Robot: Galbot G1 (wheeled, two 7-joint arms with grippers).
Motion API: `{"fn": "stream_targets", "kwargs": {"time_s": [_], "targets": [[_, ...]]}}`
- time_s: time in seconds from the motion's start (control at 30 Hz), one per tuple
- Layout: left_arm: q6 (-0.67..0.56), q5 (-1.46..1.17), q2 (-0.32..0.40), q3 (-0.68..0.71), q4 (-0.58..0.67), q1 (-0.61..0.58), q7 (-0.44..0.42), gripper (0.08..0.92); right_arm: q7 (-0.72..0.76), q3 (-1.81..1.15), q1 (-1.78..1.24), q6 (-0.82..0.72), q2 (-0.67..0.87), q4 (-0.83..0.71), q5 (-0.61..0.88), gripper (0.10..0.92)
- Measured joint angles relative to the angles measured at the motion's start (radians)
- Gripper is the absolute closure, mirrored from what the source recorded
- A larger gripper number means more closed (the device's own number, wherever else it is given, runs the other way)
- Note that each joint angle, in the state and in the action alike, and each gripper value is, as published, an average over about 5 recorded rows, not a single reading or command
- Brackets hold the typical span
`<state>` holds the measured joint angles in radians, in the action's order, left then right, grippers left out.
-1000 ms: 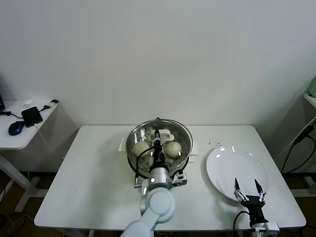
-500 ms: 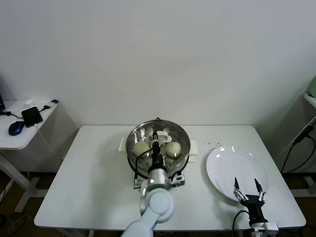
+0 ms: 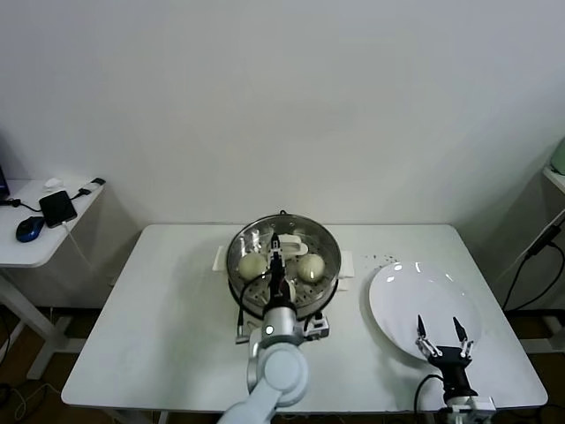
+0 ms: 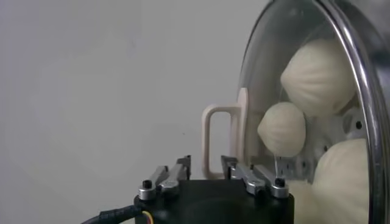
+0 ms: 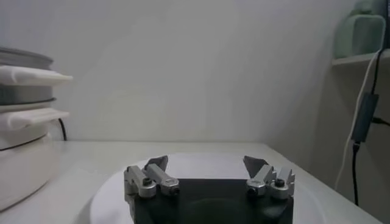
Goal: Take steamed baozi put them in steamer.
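On the white tabletop [image 3: 168,309] stands the steamer [image 3: 282,265], a round shiny steel pot on a white base with white side handles, set near the middle toward the back edge. Inside it, on the perforated tray, lie the steamed buns: one bun [image 3: 252,264] sits on the left side of the tray and another [image 3: 309,266] on the right side, with the arm between them in the head view. The left wrist view shows more cream-white buns [image 4: 282,129] close together inside the pot, seen past the shiny rim, with a white handle [image 4: 219,137] just outside it. The left pincer [image 3: 275,261] reaches from the front edge to the white handle on the pot's closed glass lid, over the tray between the two buns; in the left wrist view its fingers [image 4: 173,176] stand a little apart with a narrow gap between them and nothing pinched in that gap. To the right of the steamer, well apart from it, lies a flat white plate [image 3: 397,300]. The right pincer [image 3: 439,340] hangs over the near edge of that plate, by the tabletop's front right corner, with its fingers [image 5: 149,176] spread wide and holding nothing. To the far left a small side table [image 3: 26,252] carries a dark mouse [image 3: 28,230] and a black phone [image 3: 58,208].
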<state>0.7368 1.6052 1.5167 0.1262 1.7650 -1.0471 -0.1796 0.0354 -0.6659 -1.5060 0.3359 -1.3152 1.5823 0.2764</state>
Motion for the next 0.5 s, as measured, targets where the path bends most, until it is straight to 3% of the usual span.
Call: {"fn": "stream_targets", "kwargs": {"time_s": [0.3,0.5], "targets": [[0.000,-0.085,-0.036,0.015,0.105,-0.038,0.006,0.335,-0.003,0.012,-0.006,-0.018,-0.001,0.014,0.003,0.203],[0.000,-0.298,-0.074,-0.043,0.211,-0.089,0.084,0.195,-0.004,0.017,-0.020,-0.021,0.000,0.026,0.006,0.203]]}}
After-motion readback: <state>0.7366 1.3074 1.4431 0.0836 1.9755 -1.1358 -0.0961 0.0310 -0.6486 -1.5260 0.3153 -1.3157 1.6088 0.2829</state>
